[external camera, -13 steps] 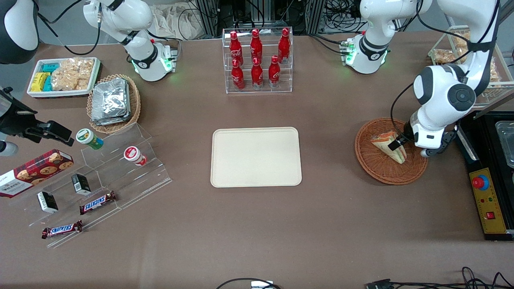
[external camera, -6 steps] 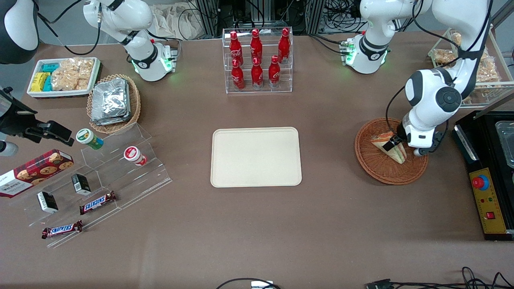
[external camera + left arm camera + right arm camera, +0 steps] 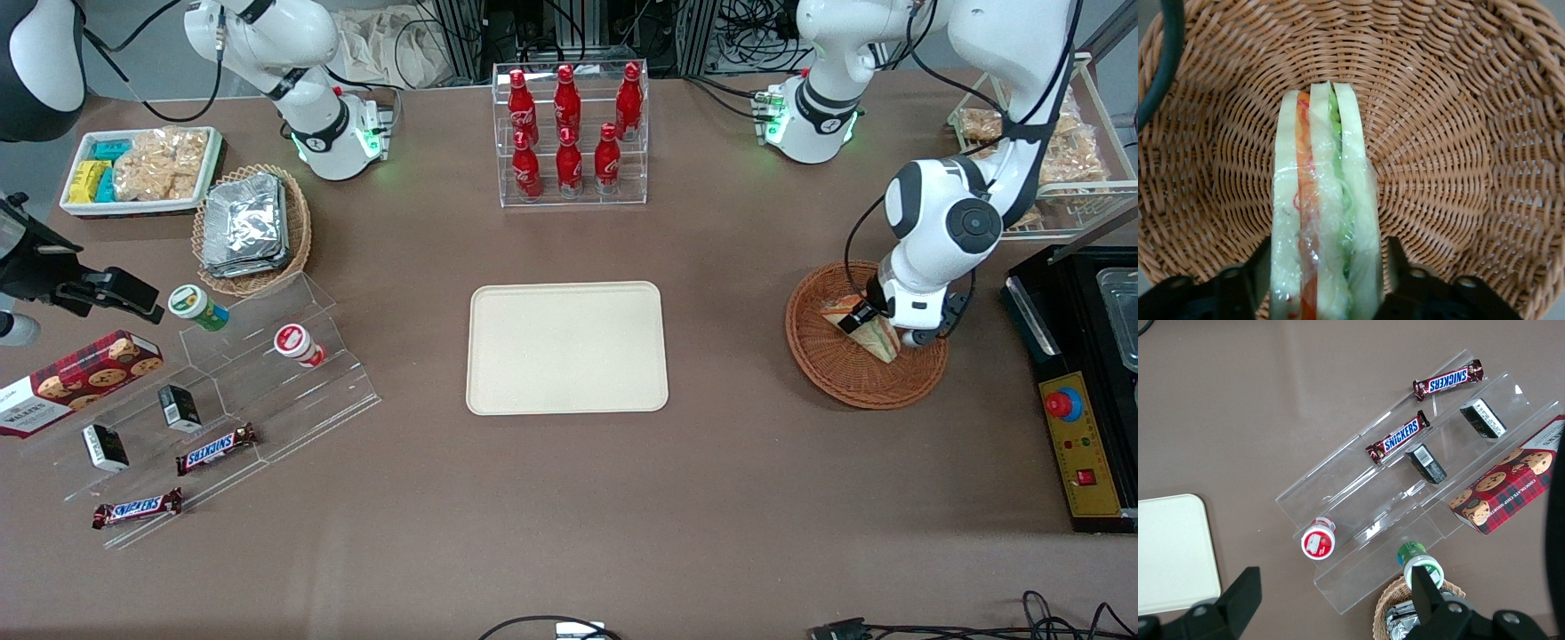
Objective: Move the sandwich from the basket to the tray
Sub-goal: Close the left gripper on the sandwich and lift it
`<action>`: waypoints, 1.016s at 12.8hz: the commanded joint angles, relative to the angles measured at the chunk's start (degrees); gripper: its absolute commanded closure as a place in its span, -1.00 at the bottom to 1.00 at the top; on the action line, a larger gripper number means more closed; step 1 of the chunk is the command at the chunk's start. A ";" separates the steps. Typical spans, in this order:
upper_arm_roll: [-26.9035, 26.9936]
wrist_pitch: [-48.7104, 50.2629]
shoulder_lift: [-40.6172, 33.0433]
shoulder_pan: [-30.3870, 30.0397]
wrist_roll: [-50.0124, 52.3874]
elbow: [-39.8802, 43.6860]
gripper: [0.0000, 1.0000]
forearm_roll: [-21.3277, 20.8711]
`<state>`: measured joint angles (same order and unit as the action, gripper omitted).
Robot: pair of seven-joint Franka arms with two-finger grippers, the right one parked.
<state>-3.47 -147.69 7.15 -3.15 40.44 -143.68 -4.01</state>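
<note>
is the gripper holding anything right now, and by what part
The gripper straddles the sandwich at its wide end, in the basket; whether the fingers actually clamp it cannot be told.

Basket (image 3: 1458,133): woven wicker, reddish-brown, rough ribbed weave with a slight sheen. Sandwich (image 3: 1321,220): soft matt white bread under clear glossy plastic wrap, wrinkled, catching highlights. Gripper (image 3: 1325,280): black matt plastic fingers (image 3: 1258,270) pressed against both bread faces inside the basket; arm shell above it glossy white plastic. Tray (image 3: 567,348): cream, smooth, matt plastic look. Bench (image 3: 569,498): brown, matt, cloth-like covering. Bottle rack (image 3: 571,133) nearer the arm bases than the tray: clear glossy acrylic, shiny red bottles. Foil packets (image 3: 244,222): crinkled shiny metal foil.
</note>
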 commanded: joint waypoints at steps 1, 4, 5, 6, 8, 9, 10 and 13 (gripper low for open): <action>0.22 -1.38 0.23 0.17 1.22 -0.55 0.59 -2.58; 0.22 -1.29 0.23 -0.19 0.87 -0.38 0.60 -2.58; 0.22 -1.20 0.14 -0.19 0.69 -0.29 0.73 -2.58; 0.22 -1.03 -0.29 -0.19 0.60 -0.11 0.87 -2.67; 0.13 0.55 -2.57 0.07 0.43 0.41 1.00 -3.02; -0.04 2.82 -3.80 0.25 -1.23 1.55 1.00 -3.02; -0.13 6.58 -5.03 0.34 -3.94 3.47 1.00 -3.02; -2.49 16.70 -6.80 0.52 -8.70 10.76 1.00 -2.84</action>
<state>-4.21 -136.60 2.23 -3.15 33.77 -136.93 -6.34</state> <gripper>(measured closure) 0.828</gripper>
